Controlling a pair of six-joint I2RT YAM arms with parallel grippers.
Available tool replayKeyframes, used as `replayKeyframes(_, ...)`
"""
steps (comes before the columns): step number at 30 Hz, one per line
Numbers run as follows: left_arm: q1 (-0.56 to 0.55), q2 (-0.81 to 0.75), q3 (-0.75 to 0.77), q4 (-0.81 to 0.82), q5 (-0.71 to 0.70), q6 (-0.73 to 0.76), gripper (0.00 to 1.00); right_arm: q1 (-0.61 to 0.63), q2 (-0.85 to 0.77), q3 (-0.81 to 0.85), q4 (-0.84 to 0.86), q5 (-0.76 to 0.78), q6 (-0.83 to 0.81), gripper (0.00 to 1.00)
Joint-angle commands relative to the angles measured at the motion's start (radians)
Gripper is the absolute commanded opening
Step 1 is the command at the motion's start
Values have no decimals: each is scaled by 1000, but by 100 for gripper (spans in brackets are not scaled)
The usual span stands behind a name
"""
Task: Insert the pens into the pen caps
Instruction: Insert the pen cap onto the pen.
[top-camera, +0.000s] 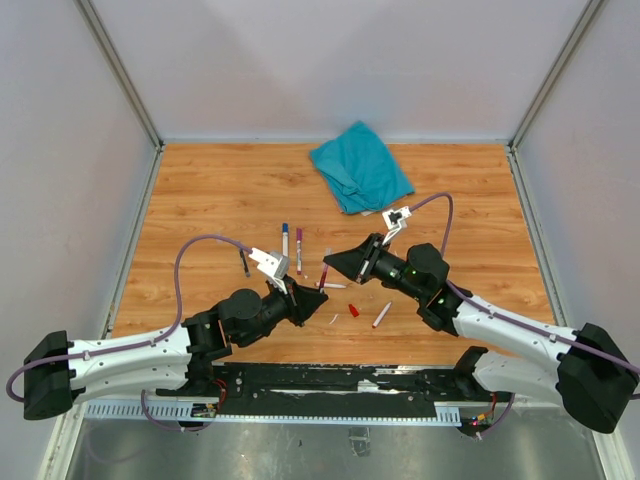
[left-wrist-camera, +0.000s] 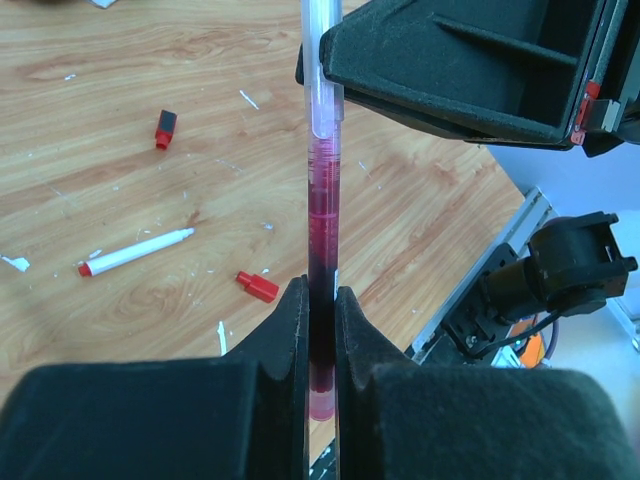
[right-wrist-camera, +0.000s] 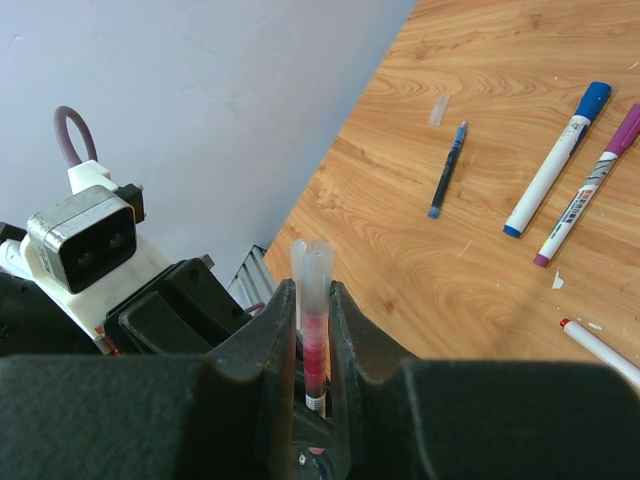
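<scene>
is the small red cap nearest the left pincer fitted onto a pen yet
No, the red cap lies by itself on the table, apart from the red-tipped pen.

Table (top-camera: 200, 190): wood-grain top, warm light brown, grain running left to right. Boxed in on three sides by plain pale grey panels: back wall (top-camera: 330, 60), left wall (top-camera: 50, 200), right wall (top-camera: 600, 200). Silver metal posts rise from both back corners, left post (top-camera: 120, 75) and right post (top-camera: 560, 75). Thin metal trim runs along the table's edges. Near edge: black plate (top-camera: 330, 378) across the middle, slotted silver rail (top-camera: 130, 408) beside it, then a dull grey metal sheet (top-camera: 300, 450). Light is soft and even, shadows faint.
</scene>
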Motion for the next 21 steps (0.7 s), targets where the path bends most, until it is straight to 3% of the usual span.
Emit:
replayKeyframes(1, -9, -8, 19, 76, -25, -13, 0, -1, 14, -28, 18, -26, -13, 1)
replayKeyframes(10, -9, -29, 27, 77, -76, -42, 1, 7, -15, -60, 27, -8, -27, 5)
replayKeyframes(21, -8, -34, 53, 71, -64, -42, 1, 29, -47, -42, -71, 36, -89, 4)
